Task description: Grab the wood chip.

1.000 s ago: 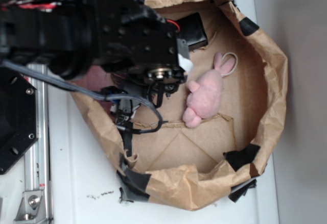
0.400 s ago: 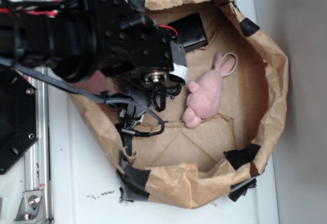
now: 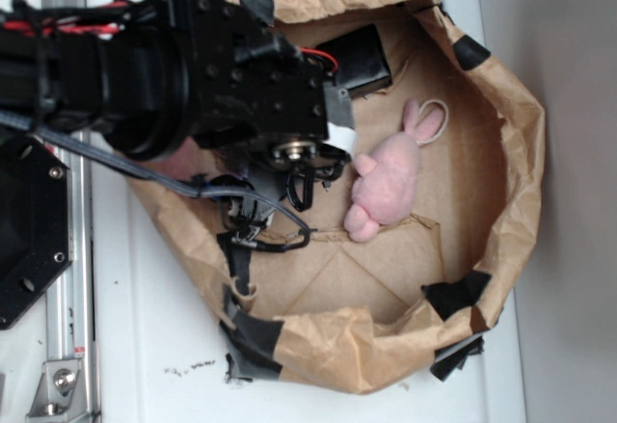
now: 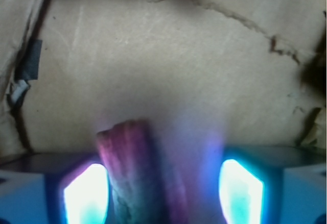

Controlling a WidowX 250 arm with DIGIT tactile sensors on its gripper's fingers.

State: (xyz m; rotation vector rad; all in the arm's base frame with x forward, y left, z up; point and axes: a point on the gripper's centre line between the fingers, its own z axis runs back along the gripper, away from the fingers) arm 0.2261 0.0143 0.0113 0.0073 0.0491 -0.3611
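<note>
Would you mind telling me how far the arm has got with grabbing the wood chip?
Done: the gripper is down in the paper-lined box, straddling the wood chip, which lies between its fingers. In hand: the chip sits against the left finger, with a gap on the other side. Left: closing and lifting.

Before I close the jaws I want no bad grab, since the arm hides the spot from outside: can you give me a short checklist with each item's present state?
1. Wood chip between the fingers: ok, it stands in the gap in the wrist view.
2. Chip centred in the gap: not ok, it sits against the one finger, far from the other.
3. Gripper open: ok, a gap remains beside the chip.
4. Plush bunny clear of the gripper: ok, it lies beside the arm and is absent from the wrist view.
5. Black box clear: ok, it sits by the bag's wall.
6. Fingertips low enough on the cardboard floor: cannot tell.
</note>
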